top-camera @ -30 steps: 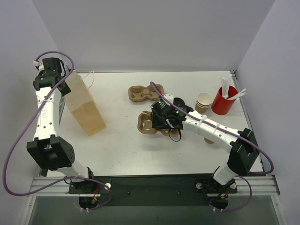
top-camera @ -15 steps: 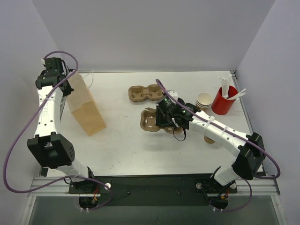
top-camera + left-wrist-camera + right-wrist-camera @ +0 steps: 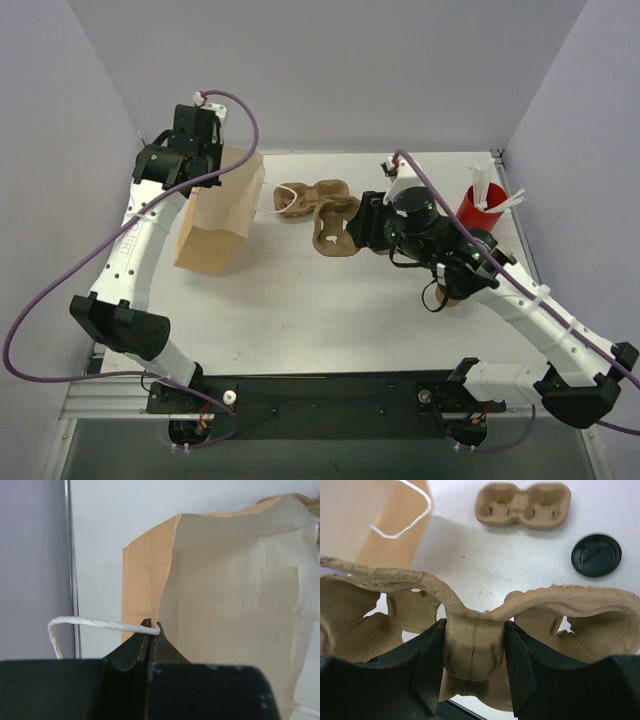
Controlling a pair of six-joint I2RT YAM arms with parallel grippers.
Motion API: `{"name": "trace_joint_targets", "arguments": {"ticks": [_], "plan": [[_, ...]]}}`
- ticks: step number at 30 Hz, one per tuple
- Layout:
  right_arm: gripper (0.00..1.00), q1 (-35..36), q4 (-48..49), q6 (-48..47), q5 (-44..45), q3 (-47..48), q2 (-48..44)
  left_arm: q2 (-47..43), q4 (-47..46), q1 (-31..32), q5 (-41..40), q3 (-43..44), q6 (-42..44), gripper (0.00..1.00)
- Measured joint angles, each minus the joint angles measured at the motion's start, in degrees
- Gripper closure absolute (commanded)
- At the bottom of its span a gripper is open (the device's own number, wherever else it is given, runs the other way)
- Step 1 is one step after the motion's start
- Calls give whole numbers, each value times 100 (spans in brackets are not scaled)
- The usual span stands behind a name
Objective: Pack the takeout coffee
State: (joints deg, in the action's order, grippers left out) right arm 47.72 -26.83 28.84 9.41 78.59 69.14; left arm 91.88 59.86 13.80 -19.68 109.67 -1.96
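now left tool (image 3: 151,628) tight on raised bag (image 3: 235,605) rim (image 3: 90,623), right tool (image 3: 474,650) tight on nearer carrier (image 3: 535,601)

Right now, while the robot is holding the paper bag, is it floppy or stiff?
Probably floppy: the paper bag looks thin, and its wall is creased and bowed near the left tool. Likely light too, since a pinch at its rim seems to hold it up.

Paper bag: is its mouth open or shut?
Open: the left gripper pinches the paper bag at its rim, and its pale inside shows.
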Motion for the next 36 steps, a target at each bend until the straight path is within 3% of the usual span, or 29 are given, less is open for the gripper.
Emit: {"name": "trace_joint_targets", "arguments": {"ticks": [11,22,36], "plan": [[57,0,1298,-1255,-946,-350,-1099,2,55,1620,417,-155,750,100],[57,0,2459,-1504,-2334,-684,-1121,-522,-229,1801,1528,-1029,890,100],[58,0,4594,-304,-4170,-1346,-778,-1163,-831,1803,2973,-1714,839,100]]}}
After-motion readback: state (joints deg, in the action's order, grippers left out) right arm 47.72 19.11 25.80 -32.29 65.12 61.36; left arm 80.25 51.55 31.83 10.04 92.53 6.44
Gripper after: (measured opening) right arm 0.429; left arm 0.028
